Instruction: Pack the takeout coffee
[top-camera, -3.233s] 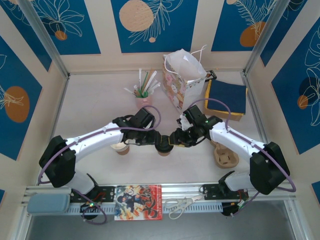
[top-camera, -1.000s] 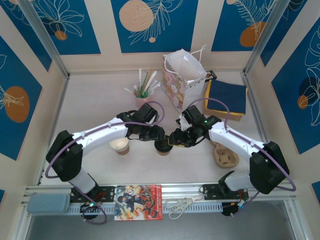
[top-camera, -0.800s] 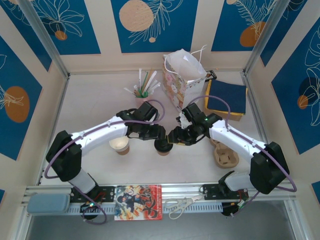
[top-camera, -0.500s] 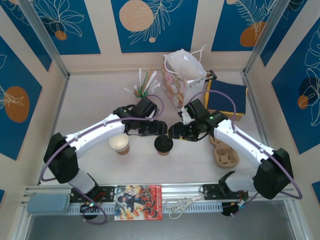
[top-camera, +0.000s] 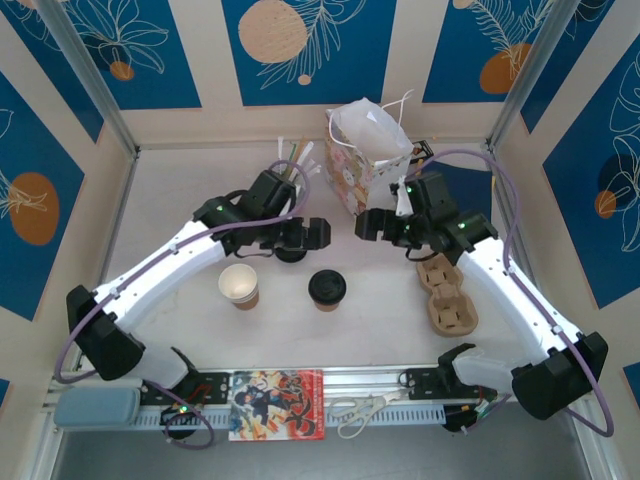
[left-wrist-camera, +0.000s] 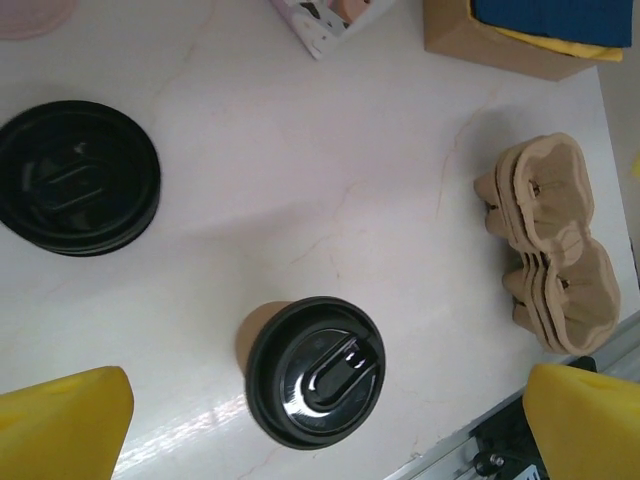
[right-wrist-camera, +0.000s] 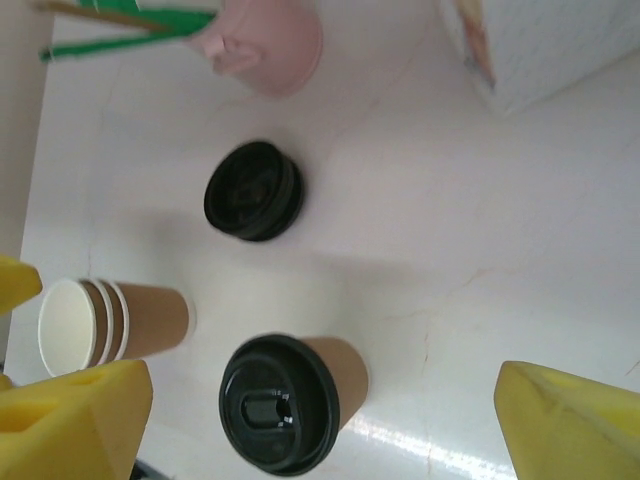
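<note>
We are hovering the left gripper (top-camera: 306, 234) and right gripper (top-camera: 371, 225), both spread wide and empty, with the lidded takeout coffee (top-camera: 327, 288) standing upright below and between them, seemingly capped and ready for the cup carrier (top-camera: 447, 297) beside the right gripper.

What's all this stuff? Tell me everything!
lidded coffee cup: one, brown with black lid, middle
open paper cups: one stack, brown, left of it
spare lids: one stack, black, behind it
straw cup: one, pink, back
gift bag: one, white patterned, back
napkins: stack, blue, back right
cup carriers: stack, tan, right
scissors: one, pale-handled, near rail
comic book: one, colourful, near rail
left gripper: one, black, open, near lids
right gripper: one, black, open, beside bag
</note>
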